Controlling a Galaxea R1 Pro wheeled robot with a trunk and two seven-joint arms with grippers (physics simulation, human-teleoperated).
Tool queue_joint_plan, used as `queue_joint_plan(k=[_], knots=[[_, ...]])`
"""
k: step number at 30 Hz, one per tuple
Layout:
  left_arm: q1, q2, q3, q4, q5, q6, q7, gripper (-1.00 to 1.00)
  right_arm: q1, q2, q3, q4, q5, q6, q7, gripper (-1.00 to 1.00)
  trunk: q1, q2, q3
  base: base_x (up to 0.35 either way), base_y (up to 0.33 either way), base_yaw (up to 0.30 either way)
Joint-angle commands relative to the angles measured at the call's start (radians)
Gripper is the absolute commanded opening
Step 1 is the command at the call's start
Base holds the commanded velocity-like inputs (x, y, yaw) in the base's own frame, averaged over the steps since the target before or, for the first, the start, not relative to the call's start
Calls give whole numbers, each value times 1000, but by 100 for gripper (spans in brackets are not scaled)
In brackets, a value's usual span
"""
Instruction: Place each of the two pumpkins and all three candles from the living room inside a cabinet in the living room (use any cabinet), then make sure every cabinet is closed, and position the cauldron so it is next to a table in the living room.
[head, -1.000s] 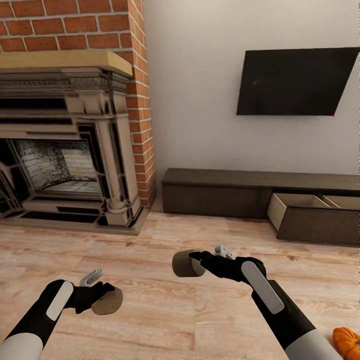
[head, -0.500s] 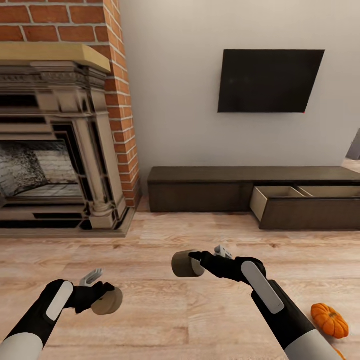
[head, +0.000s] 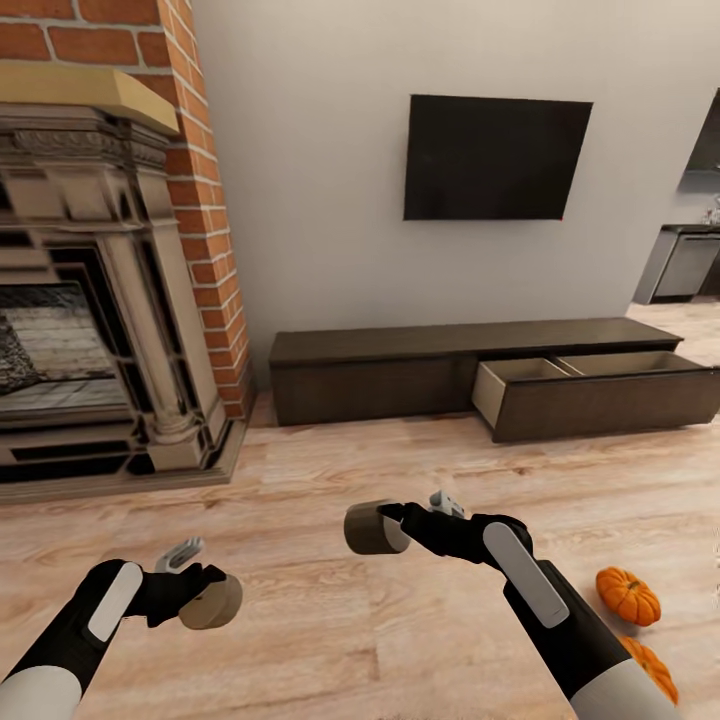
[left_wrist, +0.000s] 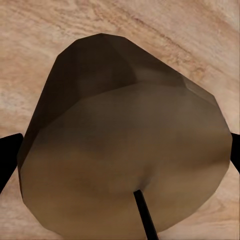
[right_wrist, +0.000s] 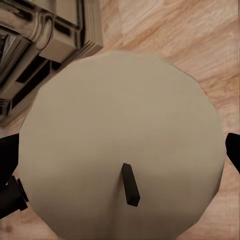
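Two candles are carried, one clamped in the left gripper (head: 205, 595) at lower left, one in the right gripper (head: 385, 525) at centre. Delivery is judged underway; approach to the cabinet's open drawer (head: 590, 400) at right is called for.

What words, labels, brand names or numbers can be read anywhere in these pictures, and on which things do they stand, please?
None can be read: no text shows on the dark TV screen, the cabinet, the candles held in the right gripper and left gripper, the pumpkins, or the fireplace.
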Motion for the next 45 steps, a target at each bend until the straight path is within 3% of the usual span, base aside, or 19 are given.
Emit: queue_joint_plan(k=[1, 36, 45], knots=[[0, 1, 2, -1, 5, 4, 2, -100, -1, -1, 2, -1, -12, -1, -12, -100, 0, 0, -2, 0, 234, -246], [0, 3, 2, -2, 12, 4, 1, -100, -1, -1, 1, 0, -10, -3, -10, -100, 0, 0, -38, 0, 225, -230], [0, 3, 2, -2, 12, 4, 1, -100, -1, -1, 1, 1, -10, -4, -10, -100, 0, 0, -48, 0, 66, -214]])
